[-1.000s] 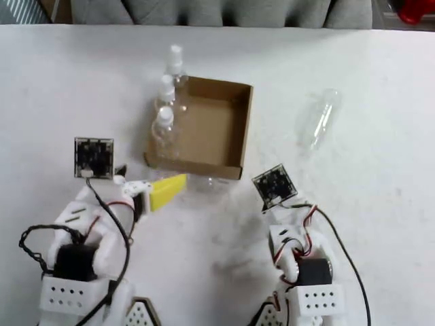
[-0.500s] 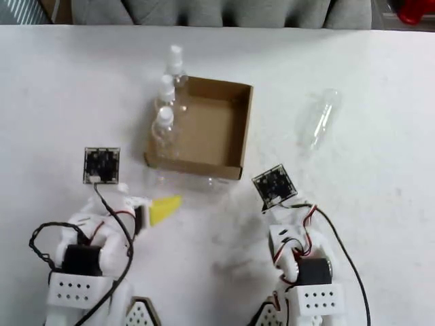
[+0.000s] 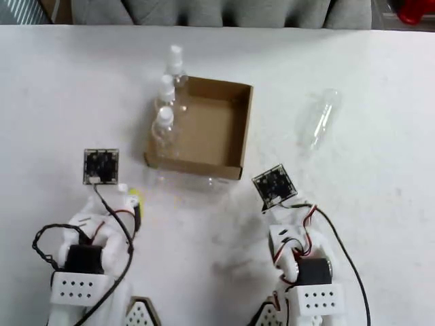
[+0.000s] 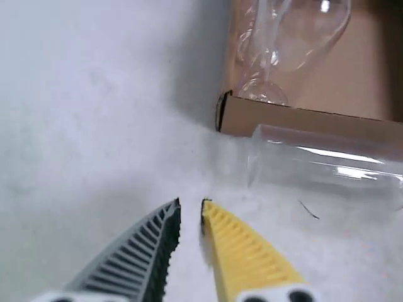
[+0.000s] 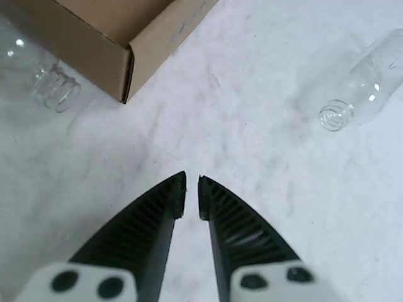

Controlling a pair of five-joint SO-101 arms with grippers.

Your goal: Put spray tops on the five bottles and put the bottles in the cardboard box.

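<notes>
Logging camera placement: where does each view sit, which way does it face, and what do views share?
High view: fixed overhead, facing down on the table, cardboard box, left arm and right arm.
Left wrist view: on the left arm, looking past the left tool at the box corner and a lying bottle.
Right wrist view: on the right arm, looking past the right tool at the table and a second lying bottle.
Shared: all three show the box and the first lying bottle.

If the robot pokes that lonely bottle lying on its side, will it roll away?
Probably yes: the bottle is round and lies on its side on the table. It looks empty and clear, so it is likely light and slippery to pinch.
</notes>
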